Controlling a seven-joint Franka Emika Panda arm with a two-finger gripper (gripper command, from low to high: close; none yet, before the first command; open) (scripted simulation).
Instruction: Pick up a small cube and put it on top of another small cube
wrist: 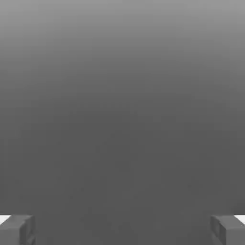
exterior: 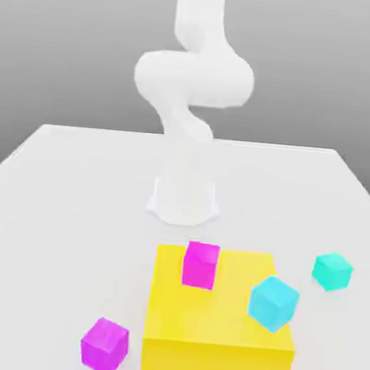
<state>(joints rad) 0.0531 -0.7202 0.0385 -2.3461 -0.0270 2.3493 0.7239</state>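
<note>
A large flat yellow block [exterior: 220,318] sits on the white tabletop [exterior: 52,208] in front of the white robot arm [exterior: 191,110], and it serves as the anchor for everything else in the exterior view. A small magenta cube [exterior: 201,264] rests on top of the yellow block, near its far edge and a little toward the exterior view's left of its middle. A light sky-blue cube [exterior: 273,303], turned at an angle, rests at the yellow block's edge on the exterior view's right, partly overhanging that side. The small plain teal, green-tinged cube [exterior: 332,271] lies on the tabletop beyond that same edge, clear of the yellow block and apart from the sky-blue cube. A second magenta cube [exterior: 104,345] stands on the tabletop just off the yellow block's near corner on the exterior view's left, not touching it. The arm's base stands behind the yellow block's far edge, with its upper links rising out of the picture. In the hand view the gripper [wrist: 122,229] has its two grey fingertips [wrist: 16,229] spread wide apart with nothing between them, against a plain grey backdrop.
</note>
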